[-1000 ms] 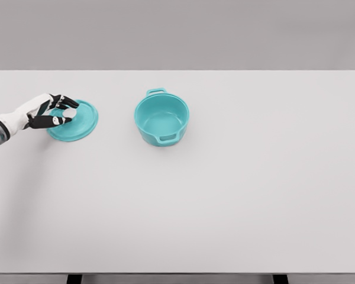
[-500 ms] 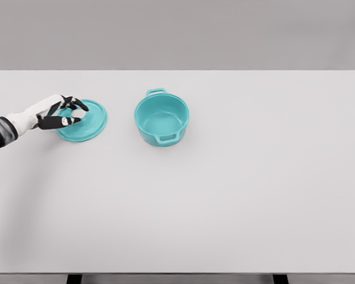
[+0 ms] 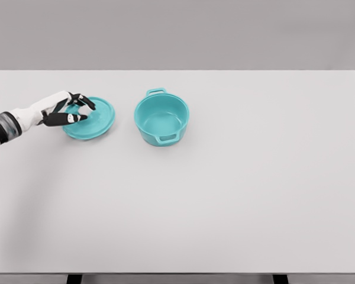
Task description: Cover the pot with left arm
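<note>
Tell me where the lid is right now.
In the head view, the teal lid sits left of the open pot, gripped by the left hand above the table.

Teal pot (image 3: 161, 120) & lid (image 3: 93, 119), white table (image 3: 225, 195), black-fingered white left hand (image 3: 68, 110)

Bare surface (image 3: 236, 195) lies between the lid (image 3: 94, 121) and the open pot (image 3: 161, 118); only the pot's rim and 2 handles stand there

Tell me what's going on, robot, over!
Left hand shut on lid, carrying it toward pot. Pot open, upright, lid not there yet. Nothing between them on table. Right hand not in view.
</note>
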